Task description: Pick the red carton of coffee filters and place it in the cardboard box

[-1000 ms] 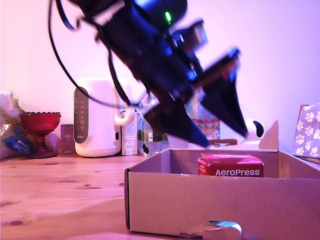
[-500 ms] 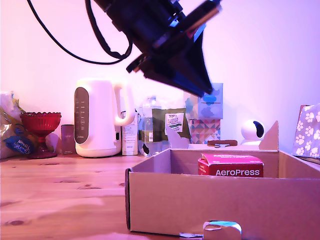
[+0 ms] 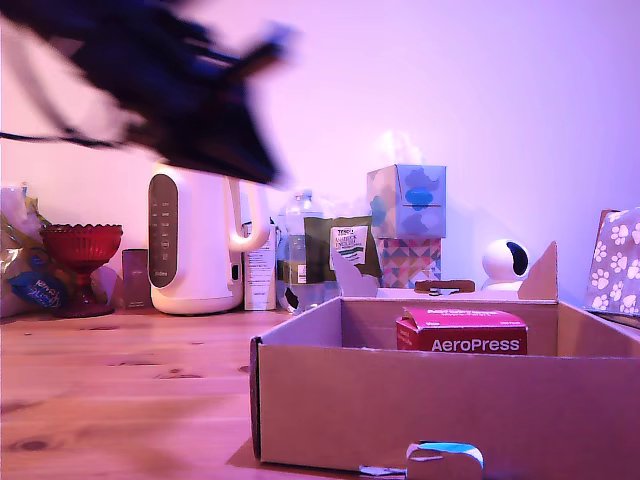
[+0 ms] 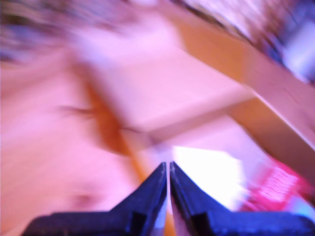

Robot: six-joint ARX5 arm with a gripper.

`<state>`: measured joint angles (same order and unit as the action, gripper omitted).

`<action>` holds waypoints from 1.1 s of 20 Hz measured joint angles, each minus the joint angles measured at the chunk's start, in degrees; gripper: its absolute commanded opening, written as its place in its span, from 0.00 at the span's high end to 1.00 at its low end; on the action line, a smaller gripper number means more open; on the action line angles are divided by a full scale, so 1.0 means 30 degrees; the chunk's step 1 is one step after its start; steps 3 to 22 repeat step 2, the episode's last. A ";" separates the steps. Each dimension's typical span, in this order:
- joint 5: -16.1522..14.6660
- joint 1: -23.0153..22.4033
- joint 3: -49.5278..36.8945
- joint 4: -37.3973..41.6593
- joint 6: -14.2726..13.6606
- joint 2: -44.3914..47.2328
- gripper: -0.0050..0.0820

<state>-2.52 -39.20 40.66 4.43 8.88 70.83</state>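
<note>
The red carton of coffee filters [image 3: 461, 331], with white "AeroPress" lettering, rests inside the cardboard box [image 3: 330, 410] in the exterior view's lower right. It shows as a red smear [image 4: 278, 187] in the blurred wrist view, inside the box's wall [image 4: 280, 98]. My gripper [image 3: 235, 125] is a dark blur high at the exterior view's upper left, well clear of the box. In the wrist view its two fingertips [image 4: 168, 168] nearly touch, shut with nothing between them.
A white kettle [image 3: 195, 240] and a red glass footed bowl [image 3: 80, 250] stand at the back left. Packets, stacked patterned tissue boxes [image 3: 407, 225] and a small white camera [image 3: 505, 262] line the back wall. Another patterned box [image 3: 615, 260] is at the exterior view's right edge. The wooden table [image 3: 120, 390] spreads in front.
The arm has swung up and away from above the box towards the exterior view's upper left. The carton stays in the box.
</note>
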 measured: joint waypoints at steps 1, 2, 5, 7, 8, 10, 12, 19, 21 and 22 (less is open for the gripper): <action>0.0204 0.0532 -0.0685 0.0051 0.0095 -0.1042 0.97; 0.0379 0.0874 -0.1319 -0.0080 0.0306 -0.2018 0.97; 0.0379 0.0874 -0.1319 -0.0080 0.0306 -0.2018 0.97; 0.0379 0.0874 -0.1319 -0.0080 0.0306 -0.2018 0.97; 0.0379 0.0874 -0.1319 -0.0080 0.0306 -0.2018 0.97; 0.0379 0.0874 -0.1319 -0.0080 0.0306 -0.2018 0.97; 0.0379 0.0874 -0.1319 -0.0080 0.0306 -0.2018 0.97; 0.0379 0.0874 -0.1319 -0.0080 0.0306 -0.2018 0.97; 0.0379 0.0874 -0.1319 -0.0080 0.0306 -0.2018 0.97; 0.0379 0.0874 -0.1319 -0.0080 0.0306 -0.2018 0.97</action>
